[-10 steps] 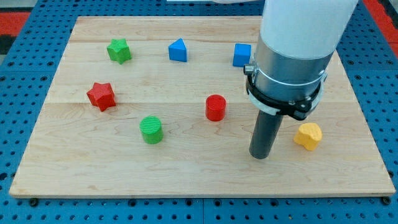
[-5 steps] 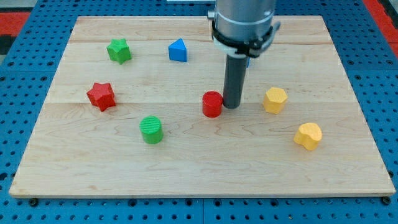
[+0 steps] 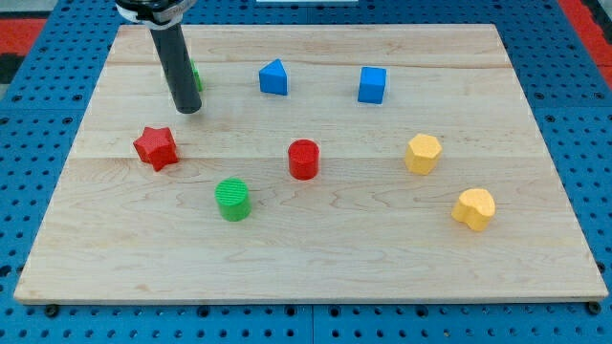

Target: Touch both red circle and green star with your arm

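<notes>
The red circle (image 3: 304, 159) stands near the middle of the wooden board (image 3: 306, 258). The green star (image 3: 195, 75) lies near the view's top left, almost wholly hidden behind my rod; only a green sliver shows at the rod's right edge. My tip (image 3: 187, 108) rests on the board just below the green star, touching or nearly touching it. The tip is far to the left of the red circle.
A red star (image 3: 156, 147) lies below and left of the tip. A green circle (image 3: 232, 199) is at lower centre-left. A blue triangle (image 3: 273, 77) and a blue cube (image 3: 373, 84) lie along the top. Two yellow blocks (image 3: 423, 153) (image 3: 473, 208) sit at the right.
My tip went from the right side to the red circle, nudged it left, then swept up and left to the green star. The rod now covers the green star.
</notes>
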Tool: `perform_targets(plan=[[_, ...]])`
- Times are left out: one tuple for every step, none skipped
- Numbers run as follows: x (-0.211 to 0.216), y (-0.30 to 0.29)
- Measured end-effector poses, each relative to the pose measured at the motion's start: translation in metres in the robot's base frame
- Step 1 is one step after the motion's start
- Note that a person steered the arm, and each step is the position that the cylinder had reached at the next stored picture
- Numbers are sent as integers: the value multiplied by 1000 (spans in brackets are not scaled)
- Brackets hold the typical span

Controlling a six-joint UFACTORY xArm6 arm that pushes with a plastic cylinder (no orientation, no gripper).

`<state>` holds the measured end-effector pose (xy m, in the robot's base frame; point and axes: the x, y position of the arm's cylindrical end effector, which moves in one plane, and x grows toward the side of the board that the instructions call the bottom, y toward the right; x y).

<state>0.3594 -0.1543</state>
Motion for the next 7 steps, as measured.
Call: perform_targets(plan=[[0, 0], [0, 0], [-5, 0], [-32, -6], [-42, -9], [-51, 39], [-77, 75]])
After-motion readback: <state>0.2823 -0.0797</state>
